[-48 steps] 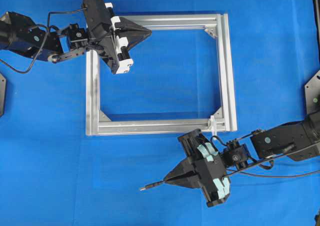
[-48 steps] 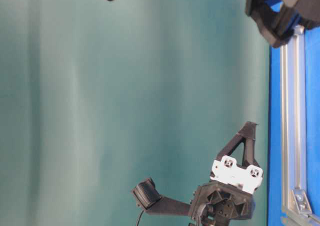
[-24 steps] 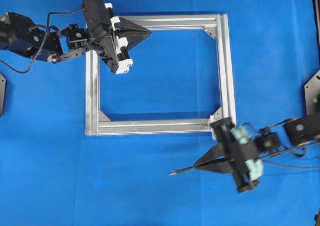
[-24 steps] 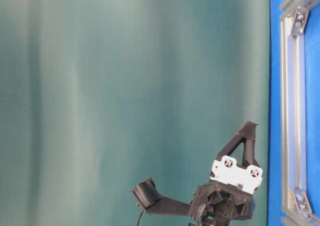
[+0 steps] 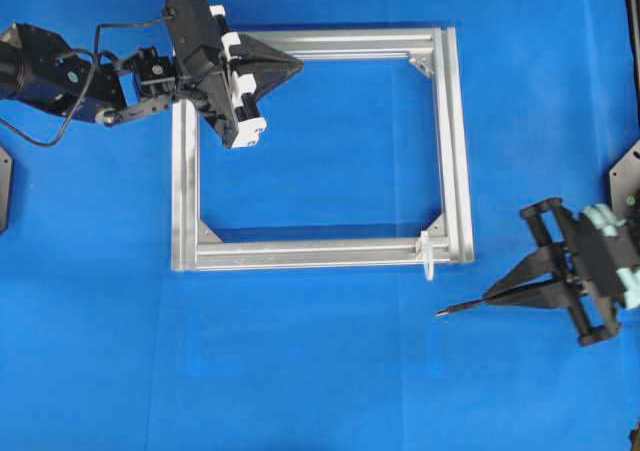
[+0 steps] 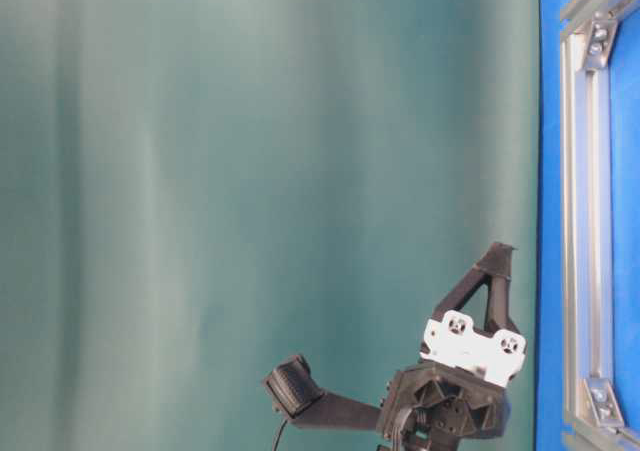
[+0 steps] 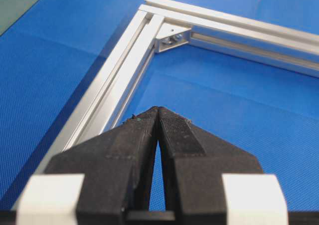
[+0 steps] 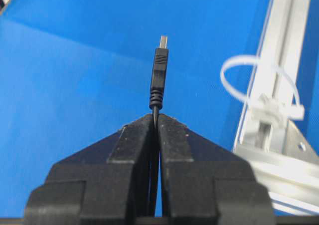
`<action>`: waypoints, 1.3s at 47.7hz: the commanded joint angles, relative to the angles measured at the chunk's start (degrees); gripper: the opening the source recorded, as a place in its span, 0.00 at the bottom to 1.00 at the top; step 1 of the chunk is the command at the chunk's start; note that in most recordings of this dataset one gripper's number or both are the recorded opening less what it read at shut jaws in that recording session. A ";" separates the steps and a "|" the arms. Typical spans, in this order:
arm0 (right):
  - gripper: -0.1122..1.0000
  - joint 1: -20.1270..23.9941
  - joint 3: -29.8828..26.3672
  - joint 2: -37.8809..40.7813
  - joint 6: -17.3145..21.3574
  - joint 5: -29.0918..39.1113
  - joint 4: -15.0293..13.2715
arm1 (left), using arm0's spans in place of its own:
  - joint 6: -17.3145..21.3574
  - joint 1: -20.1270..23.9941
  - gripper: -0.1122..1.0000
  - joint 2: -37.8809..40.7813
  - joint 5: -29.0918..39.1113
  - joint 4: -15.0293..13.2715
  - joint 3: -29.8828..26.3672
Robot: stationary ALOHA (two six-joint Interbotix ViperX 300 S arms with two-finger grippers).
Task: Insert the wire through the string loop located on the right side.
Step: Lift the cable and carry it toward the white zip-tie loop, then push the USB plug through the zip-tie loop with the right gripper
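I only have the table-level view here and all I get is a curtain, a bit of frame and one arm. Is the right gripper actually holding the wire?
Observer: Yes. In the right wrist view the right gripper is shut on the wire, with the plug tip sticking out past the fingertips.
Operator: Where is the string loop relative to that tip?
Observer: The string loop stands on the aluminium frame, to the right of the plug in that view; the tip is not in it.
Operator: And from above?
Observer: Overhead, the tip lies below the frame's lower right corner, apart from the loop.
Operator: What about the left gripper?
Observer: The left gripper is shut and empty, over the frame's top left corner.
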 commanded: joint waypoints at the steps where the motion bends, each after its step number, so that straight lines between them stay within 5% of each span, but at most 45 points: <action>1: 0.07 0.26 0.97 -3.08 -0.09 1.23 0.09 | -0.09 -0.09 0.10 -1.67 -0.26 0.18 -0.79; 20: 0.07 -0.35 2.29 -4.13 -0.53 2.29 0.09 | -0.09 -0.09 0.10 -1.58 -0.26 0.18 -0.97; 43: 0.07 -9.23 2.81 -4.04 -2.02 1.85 0.00 | -0.18 -0.09 0.10 -1.67 -0.26 0.18 -0.97; 62: 0.07 -10.20 2.81 -4.04 -2.11 1.85 0.00 | -0.18 -0.09 0.10 -1.67 -0.26 0.18 -0.97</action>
